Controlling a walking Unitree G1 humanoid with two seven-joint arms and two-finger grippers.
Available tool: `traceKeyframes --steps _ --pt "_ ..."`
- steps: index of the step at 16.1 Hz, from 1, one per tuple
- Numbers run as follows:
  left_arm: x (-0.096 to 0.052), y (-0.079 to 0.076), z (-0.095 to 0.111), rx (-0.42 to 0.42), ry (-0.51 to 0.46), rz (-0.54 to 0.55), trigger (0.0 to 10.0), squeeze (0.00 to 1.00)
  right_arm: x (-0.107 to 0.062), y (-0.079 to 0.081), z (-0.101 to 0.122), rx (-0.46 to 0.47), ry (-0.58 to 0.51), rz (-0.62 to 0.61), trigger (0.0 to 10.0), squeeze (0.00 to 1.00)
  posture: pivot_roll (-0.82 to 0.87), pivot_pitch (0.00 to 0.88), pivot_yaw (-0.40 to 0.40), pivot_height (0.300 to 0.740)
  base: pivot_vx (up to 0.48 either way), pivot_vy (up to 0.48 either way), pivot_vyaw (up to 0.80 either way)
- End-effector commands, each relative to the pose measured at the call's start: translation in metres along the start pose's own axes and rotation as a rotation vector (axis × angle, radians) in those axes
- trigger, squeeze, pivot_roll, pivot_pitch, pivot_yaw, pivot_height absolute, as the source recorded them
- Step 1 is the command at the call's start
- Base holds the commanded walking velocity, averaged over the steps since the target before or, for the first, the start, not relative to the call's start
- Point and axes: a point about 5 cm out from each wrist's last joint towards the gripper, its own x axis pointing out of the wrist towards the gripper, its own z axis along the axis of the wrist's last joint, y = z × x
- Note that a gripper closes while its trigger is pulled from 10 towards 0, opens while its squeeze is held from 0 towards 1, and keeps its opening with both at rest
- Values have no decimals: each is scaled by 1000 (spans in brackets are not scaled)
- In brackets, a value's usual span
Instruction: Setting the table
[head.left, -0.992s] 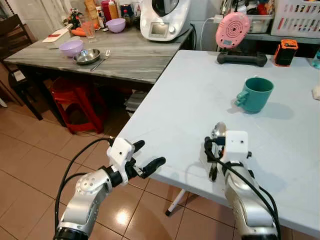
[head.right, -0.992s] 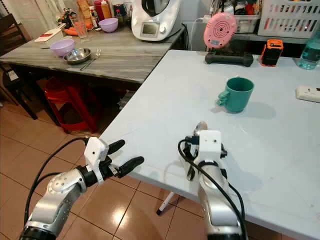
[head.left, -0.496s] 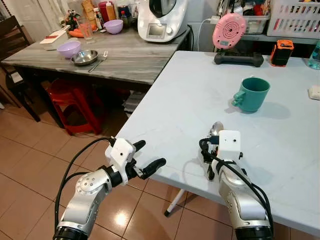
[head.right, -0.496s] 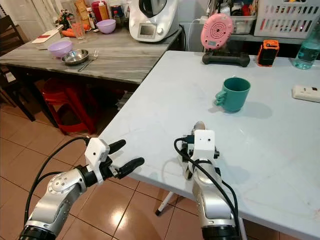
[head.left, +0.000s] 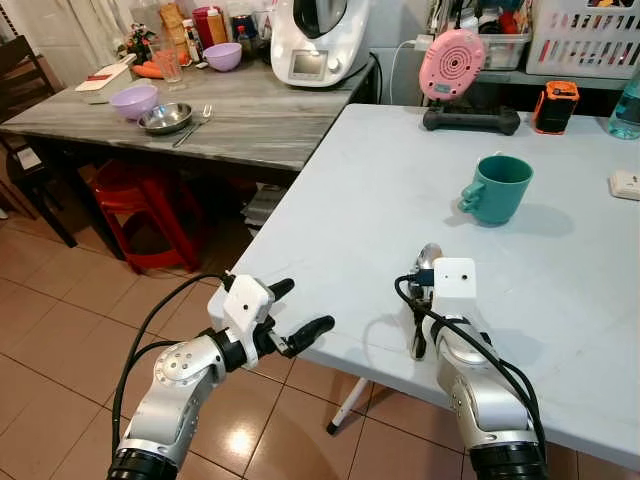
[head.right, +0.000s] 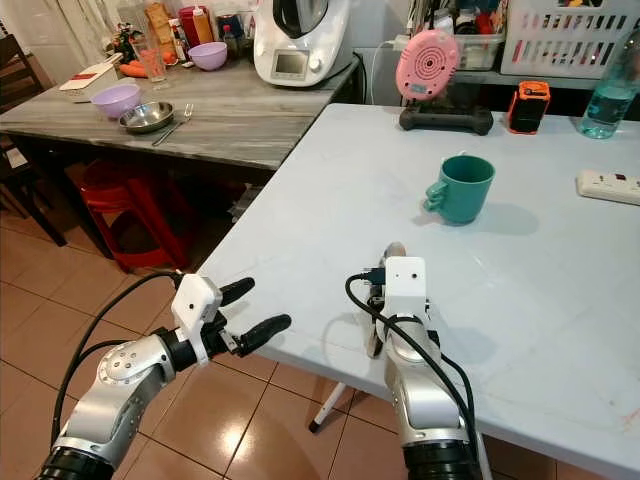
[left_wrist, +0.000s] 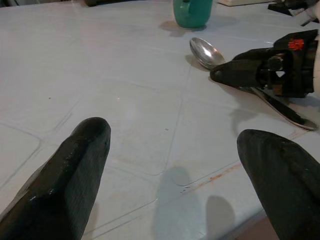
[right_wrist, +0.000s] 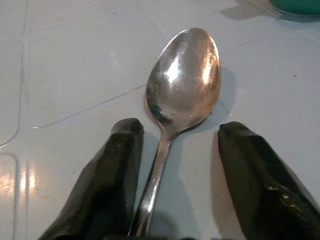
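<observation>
now, from the head views the shiny metal spoon (head.left: 428, 258) lies flat on the white table (head.left: 380, 190) near the green mug (head.left: 497, 188), and from the right wrist view the right gripper (right_wrist: 175, 150) is open around its handle, so close the fingers on it, slowly.

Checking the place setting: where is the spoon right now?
The spoon lies flat on the white table near its front edge, between the right claw's open fingers, nearer the robot than the green mug.

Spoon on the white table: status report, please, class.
Right pincer open, straddling spoon handle. Spoon flat on table. Left pincer open at table edge. Green mug beyond, apart.
</observation>
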Motion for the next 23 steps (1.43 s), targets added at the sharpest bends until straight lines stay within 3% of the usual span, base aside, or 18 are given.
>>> traceKeyframes --steps 1,7,15,23 --pt "-2 3 0 14 7 0 10000 0 -1 1 -23 -12 106 6 0 0 -54 0 90 740 0 0 0" --pt "0 0 1 19 -7 -29 10000 0 -5 -16 -36 -14 136 -42 0 0 -57 0 93 740 0 0 0" --pt "2 -3 2 26 -18 -31 10000 0 -9 -21 -43 5 150 -55 0 0 -59 0 94 740 0 0 0" --pt "-7 47 11 47 -68 327 10000 0 -19 -38 -31 143 17 -116 0 0 -58 0 86 740 0 0 0"
